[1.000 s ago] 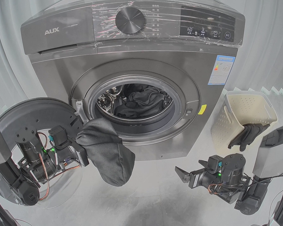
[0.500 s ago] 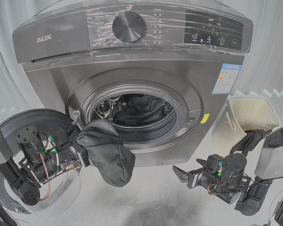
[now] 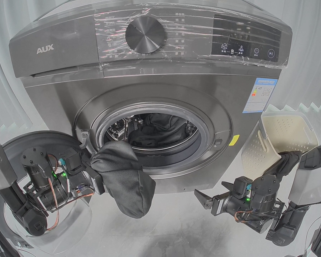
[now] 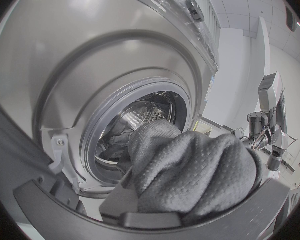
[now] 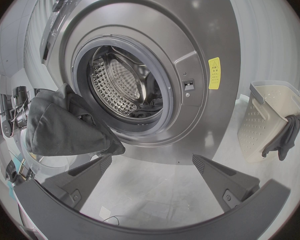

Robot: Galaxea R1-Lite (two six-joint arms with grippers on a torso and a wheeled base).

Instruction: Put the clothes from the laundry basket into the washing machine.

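Observation:
The grey washing machine (image 3: 167, 86) stands with its round door (image 3: 32, 141) swung open to the left. Dark clothes (image 3: 157, 127) lie inside the drum. My left gripper (image 3: 98, 175) is shut on a dark grey garment (image 3: 126, 182), which hangs at the lower left rim of the drum opening; the same garment (image 4: 190, 170) bulges over the fingers in the left wrist view. My right gripper (image 3: 212, 191) is open and empty, low in front of the machine's right side. A cream laundry basket (image 3: 260, 150) leans at the right, with a dark garment (image 3: 285, 163) draped over its rim.
The open door's glass bowl (image 3: 60, 225) sits just below my left arm. Bare grey floor (image 3: 182, 225) lies between the two arms. In the right wrist view the basket (image 5: 256, 127) stands close beside the machine's right corner.
The head view has shifted and the machine looks larger and lower. My left gripper with the garment stands slightly nearer the drum opening. The right gripper has moved slightly nearer the machine.

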